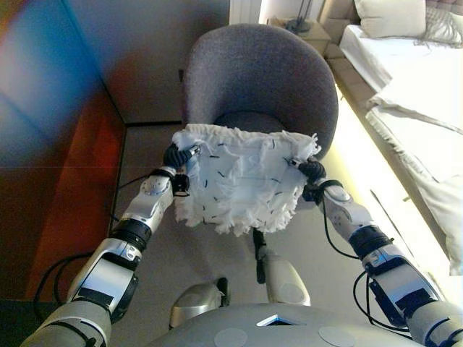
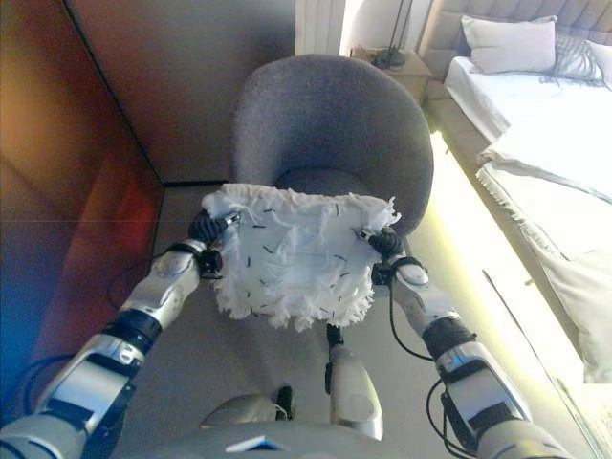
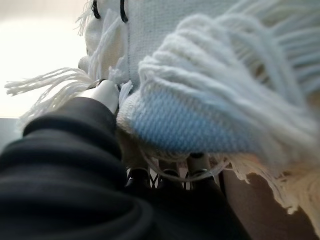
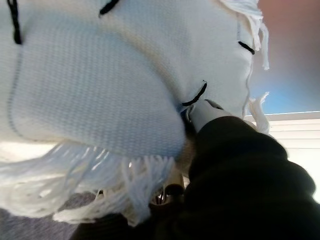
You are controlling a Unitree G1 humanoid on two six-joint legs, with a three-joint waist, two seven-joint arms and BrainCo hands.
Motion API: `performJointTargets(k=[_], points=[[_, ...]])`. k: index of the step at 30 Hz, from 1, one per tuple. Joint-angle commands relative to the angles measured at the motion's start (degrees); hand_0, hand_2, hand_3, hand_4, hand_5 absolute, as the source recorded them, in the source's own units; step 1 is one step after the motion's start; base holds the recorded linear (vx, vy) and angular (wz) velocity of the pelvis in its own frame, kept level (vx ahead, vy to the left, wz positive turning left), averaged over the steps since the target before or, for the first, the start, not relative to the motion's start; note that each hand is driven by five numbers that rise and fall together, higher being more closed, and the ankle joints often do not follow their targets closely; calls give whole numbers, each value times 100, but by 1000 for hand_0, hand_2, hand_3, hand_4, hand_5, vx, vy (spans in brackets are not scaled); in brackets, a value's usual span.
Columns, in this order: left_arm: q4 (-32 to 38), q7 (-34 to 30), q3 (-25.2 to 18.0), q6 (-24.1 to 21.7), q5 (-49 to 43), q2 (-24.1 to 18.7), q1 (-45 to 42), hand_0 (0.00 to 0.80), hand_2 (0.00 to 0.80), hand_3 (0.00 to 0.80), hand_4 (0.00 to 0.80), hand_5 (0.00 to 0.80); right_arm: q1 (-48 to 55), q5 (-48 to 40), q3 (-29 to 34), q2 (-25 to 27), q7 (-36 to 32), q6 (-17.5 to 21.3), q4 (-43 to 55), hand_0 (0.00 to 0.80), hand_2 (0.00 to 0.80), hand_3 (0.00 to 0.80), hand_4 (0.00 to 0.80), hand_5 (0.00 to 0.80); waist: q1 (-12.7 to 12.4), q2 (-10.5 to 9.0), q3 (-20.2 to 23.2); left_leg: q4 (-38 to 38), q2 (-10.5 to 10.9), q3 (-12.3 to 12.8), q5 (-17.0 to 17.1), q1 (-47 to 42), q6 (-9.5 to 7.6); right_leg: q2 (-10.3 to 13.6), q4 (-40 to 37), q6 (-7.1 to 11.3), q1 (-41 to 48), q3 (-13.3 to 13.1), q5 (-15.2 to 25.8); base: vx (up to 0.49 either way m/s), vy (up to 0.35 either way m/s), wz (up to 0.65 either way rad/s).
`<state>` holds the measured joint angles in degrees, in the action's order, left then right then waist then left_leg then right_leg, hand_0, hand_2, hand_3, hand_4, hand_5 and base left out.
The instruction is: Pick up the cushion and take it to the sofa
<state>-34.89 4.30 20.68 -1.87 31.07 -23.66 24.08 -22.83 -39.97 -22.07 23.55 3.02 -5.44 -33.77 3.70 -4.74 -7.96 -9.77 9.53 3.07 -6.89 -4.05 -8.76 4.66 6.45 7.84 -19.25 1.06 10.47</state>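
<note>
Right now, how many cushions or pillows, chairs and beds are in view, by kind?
Fringed white cushion, held between left hand and right hand: 1
Pillows on the bed: 2
Grey chair: 1
Bed: 1
Total: 5

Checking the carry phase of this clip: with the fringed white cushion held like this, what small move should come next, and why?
Probably move it forward and lower it onto the grey upholstered chair. The white fringed cushion with dark stitches hangs between the left hand and right hand, just before the chair's seat.
</note>
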Motion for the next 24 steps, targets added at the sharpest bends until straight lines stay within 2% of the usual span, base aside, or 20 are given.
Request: performJointTargets(k=[1,3,4,6,8,11,13,16,18,21,24], points=[[653,59,-221,-516,5,356,192,800,800,800,800,800,-716,-86,270,184,-108,242,265,800,800,800,800,800,332,86,780,-1017,-540,-119,707,-819,918,-207,-447,-314,550,-207,452,468,-100,-8],[723,230,-204,-552,-138,423,132,800,800,800,800,800,-621,4,214,205,-171,244,438,800,800,800,800,800,421,106,843,-1695,-723,6,1358,-535,1183,-299,-338,-500,794,-465,279,436,-149,-7],[763,300,-202,-529,-79,430,170,800,800,800,800,800,-506,61,199,239,-187,268,575,800,800,800,800,800,452,44,837,-2364,-769,65,1588,-182,1243,-284,-357,-594,990,-624,234,398,-169,-4],[808,338,-247,-484,-31,440,212,800,800,800,800,800,-370,68,215,321,-229,353,679,800,800,800,800,800,477,-38,816,-3224,-835,130,1624,408,1267,-234,-321,-708,1192,-753,129,341,-140,-16],[804,257,-317,-399,-77,496,239,800,800,800,800,800,-323,82,286,367,-139,464,589,800,800,800,800,800,466,-67,762,-3493,-1034,165,1450,805,1242,-216,-313,-799,1410,-748,15,275,-57,-29],[701,50,-233,-466,-169,519,342,800,800,800,800,800,-476,-84,312,301,257,574,435,800,800,800,800,800,426,-44,714,-2678,-1164,172,1373,1009,1144,-233,-275,-821,1548,-789,-135,232,57,-22],[688,-91,-216,-476,-138,438,412,800,800,800,800,800,-603,-114,385,261,444,528,413,800,800,800,800,800,384,28,698,-1662,-1183,134,1316,891,1067,-278,-243,-763,1599,-825,-246,194,139,-31],[596,-97,-229,-473,76,381,569,800,800,800,800,800,-625,8,385,165,541,482,440,800,800,800,800,800,315,170,688,-233,-1095,-88,1211,758,1029,-273,-180,-602,1675,-869,-382,153,181,-19],[459,-76,-216,-501,140,411,675,800,800,800,800,800,-680,66,334,116,592,498,400,800,800,800,800,800,254,192,670,228,-994,-190,1068,714,1020,-206,-216,-519,1783,-908,-410,93,178,-34],[58,-191,-166,-560,110,494,906,800,800,800,800,800,-975,56,322,38,781,442,154,800,800,800,800,800,256,287,693,502,-893,-6,875,599,932,-105,-119,-404,1786,-816,-522,45,180,-47],[-139,-102,-28,-666,-99,473,985,800,800,800,800,800,-979,47,347,-107,711,453,-10,800,800,800,800,800,234,438,700,727,-785,82,845,466,818,91,594,-282,1537,-430,-550,33,195,-89]])
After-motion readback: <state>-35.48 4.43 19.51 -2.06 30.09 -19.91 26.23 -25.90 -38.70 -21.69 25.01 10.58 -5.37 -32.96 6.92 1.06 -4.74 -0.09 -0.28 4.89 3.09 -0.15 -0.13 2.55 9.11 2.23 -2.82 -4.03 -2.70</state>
